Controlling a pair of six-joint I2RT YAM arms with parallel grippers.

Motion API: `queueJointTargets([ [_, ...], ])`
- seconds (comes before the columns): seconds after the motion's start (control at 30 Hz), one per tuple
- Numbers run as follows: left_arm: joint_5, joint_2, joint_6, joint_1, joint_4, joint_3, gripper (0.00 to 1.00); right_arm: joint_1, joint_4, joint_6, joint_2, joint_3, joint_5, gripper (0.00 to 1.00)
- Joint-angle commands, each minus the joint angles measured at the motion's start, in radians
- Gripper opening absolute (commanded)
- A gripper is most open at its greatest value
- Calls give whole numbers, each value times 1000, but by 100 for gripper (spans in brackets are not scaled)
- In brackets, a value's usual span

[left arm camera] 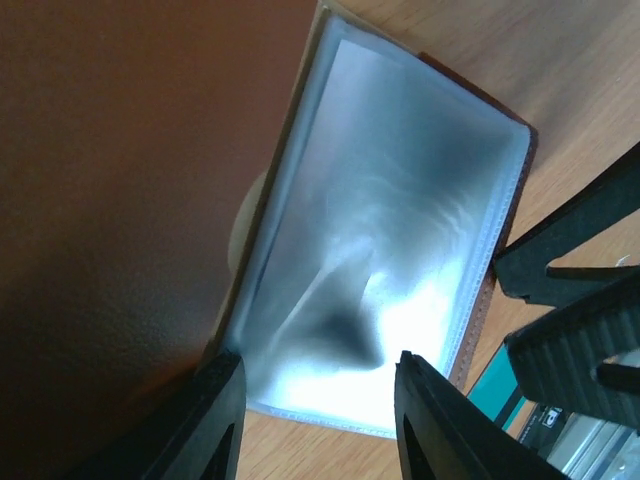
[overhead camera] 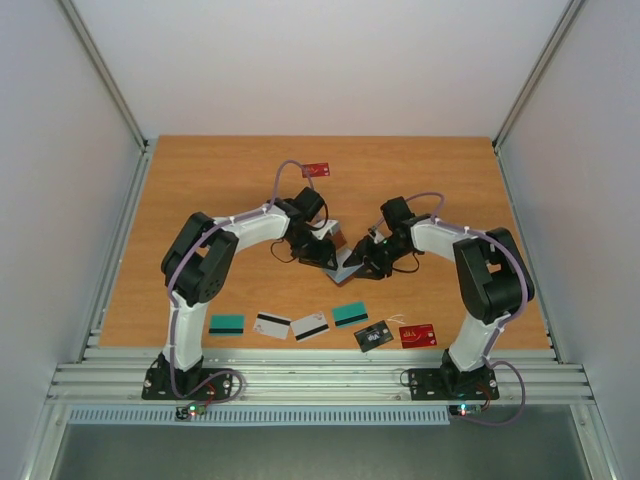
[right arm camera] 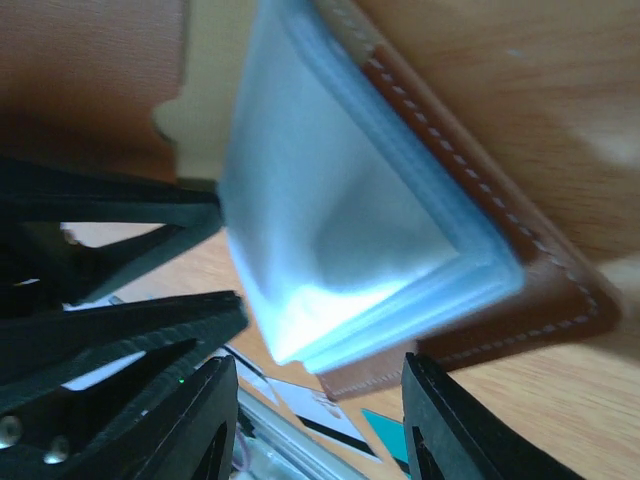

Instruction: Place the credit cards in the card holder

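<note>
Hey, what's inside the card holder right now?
The open card holder shows only pale translucent sleeves, no card visible in them. Anything between the stacked sleeves or under the brown cover is hidden.

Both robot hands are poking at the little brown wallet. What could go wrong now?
1. The card holder is propped open between the left gripper and the right gripper. If one slips, it may flop shut.
2. Its clear sleeves look floppy and creased, so a card could snag going in.
3. The credit cards lie flat on the table, so they are probably tricky to pinch.
</note>
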Motion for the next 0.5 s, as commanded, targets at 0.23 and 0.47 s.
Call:
queueJointTargets([
  [0.23,18,-31,-23,-2,59,-42,54,-3,115,112,-97,-49,-33,47],
  [0.47,32,-47,-59,-2,19,2,57,-3,61,125,-171,-97,-16,47],
])
